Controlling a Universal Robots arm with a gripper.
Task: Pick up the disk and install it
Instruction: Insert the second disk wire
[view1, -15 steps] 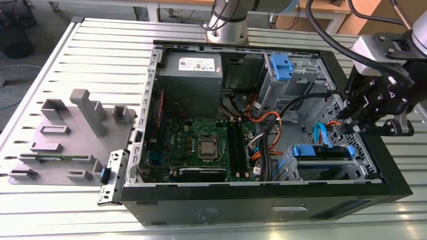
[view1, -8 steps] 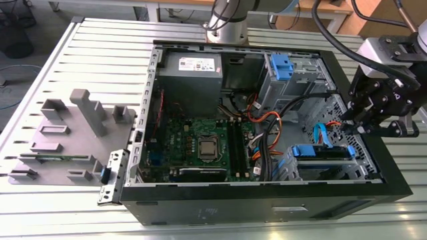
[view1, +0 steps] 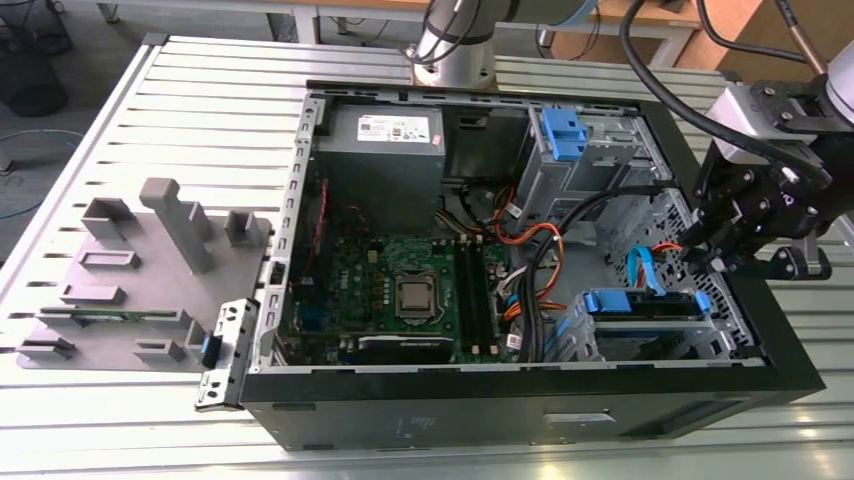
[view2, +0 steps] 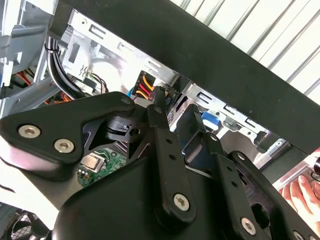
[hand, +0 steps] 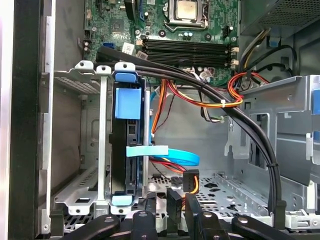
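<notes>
The disk (view1: 627, 302) sits in the metal drive cage (view1: 667, 340) at the near right corner of the open computer case, its blue side rails showing. In the first wrist view the disk (hand: 125, 135) stands edge-on between the cage's bars, with a blue tab at each end and a light-blue flat cable (hand: 165, 152) crossing it. My gripper (view1: 721, 262) hangs over the case's right wall, just above and apart from the disk. In both wrist views the gripper (hand: 183, 200) (view2: 176, 112) has its black fingers close together with nothing between them.
A grey power-supply box (view1: 384, 150) and the green motherboard (view1: 400, 290) fill the case's left half. A second cage with a blue latch (view1: 567, 135) stands at the back. Thick black cables (hand: 200, 85) and orange wires (hand: 200, 102) cross beside the disk. A grey fixture (view1: 134, 270) lies left. A hand (view2: 300, 192) rests outside the case.
</notes>
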